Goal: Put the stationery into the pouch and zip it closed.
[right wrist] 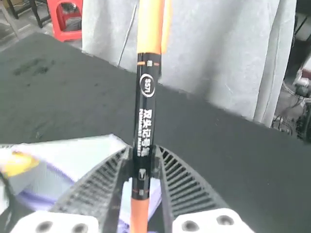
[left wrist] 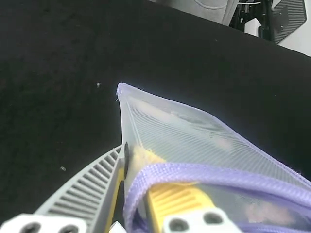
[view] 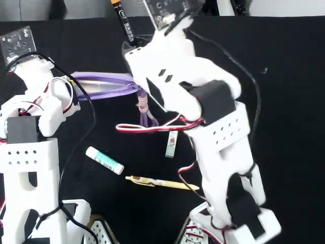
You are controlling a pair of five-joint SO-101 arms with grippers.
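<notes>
High camera looks down; both wrist cameras closely share the pouch (left wrist: 204, 141) (right wrist: 73, 155).

The white left arm (view: 30, 137) stands upright from its base with the elbow folded, and the left gripper (left wrist: 127, 162) is clamped on the edge of a translucent purple-trimmed mesh pouch (left wrist: 194, 131). The white right arm (view: 218, 132) leans up and across toward the other arm, wrist lifted high. The right gripper (right wrist: 141, 162) points down at a slant, its ribbed fingers (right wrist: 97, 189) pinching a black-and-orange marker pen (right wrist: 146, 107) that stands upright between them.

Pouch (view: 104, 85) open
Its purple-edged mouth is gaping; marker (view: 124, 23) is standing upright beside it; glue (view: 104, 160) and pen (view: 155, 182) are lying loose
</notes>
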